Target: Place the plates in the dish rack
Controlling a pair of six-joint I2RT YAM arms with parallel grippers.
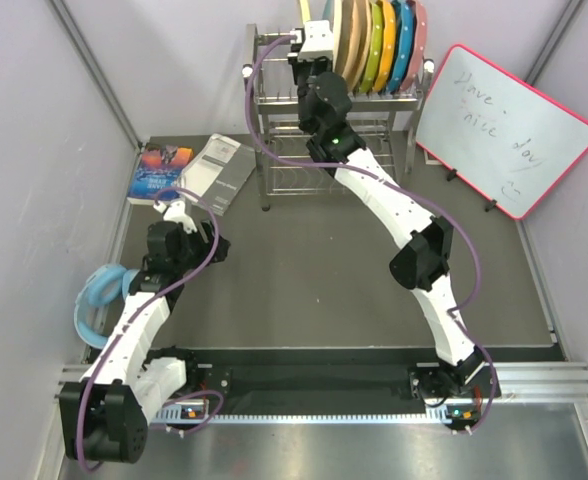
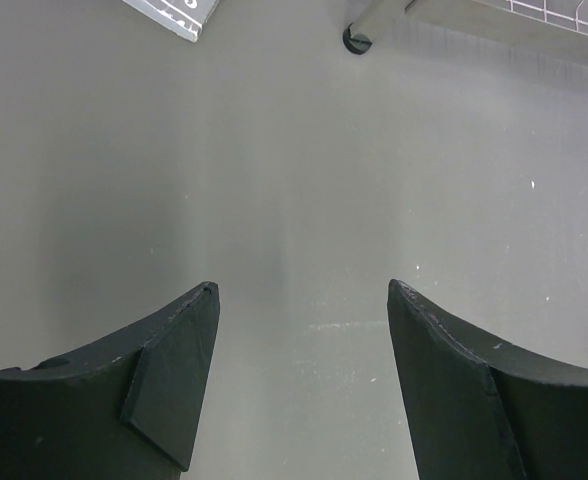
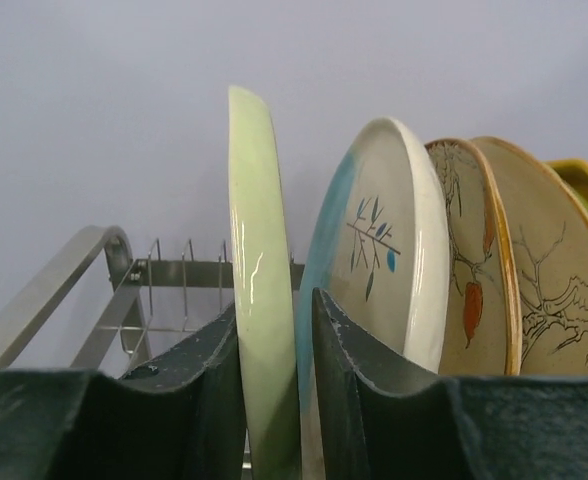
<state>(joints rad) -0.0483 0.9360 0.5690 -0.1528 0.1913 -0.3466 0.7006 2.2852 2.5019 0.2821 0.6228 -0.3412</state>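
Right arm's fingers [image 3: 194, 400] opening around the pale glossy cream plate [image 3: 259, 200], upright at the top tier of the silver wire dish rack [image 3: 104, 260].
Plate stands edge-on just beside the half light blue leaf-painted plate [image 3: 384, 240], then two orange-tinted branch-painted plates [image 3: 474, 250]; seating in a slot not discernible. Left arm's fingers [image 2: 164, 370] spread apart, empty, over the grey table [image 2: 294, 150].

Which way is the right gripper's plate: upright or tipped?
Upright: pale plate stands on edge between the right gripper's opening fingers, beside the blue-half plate.
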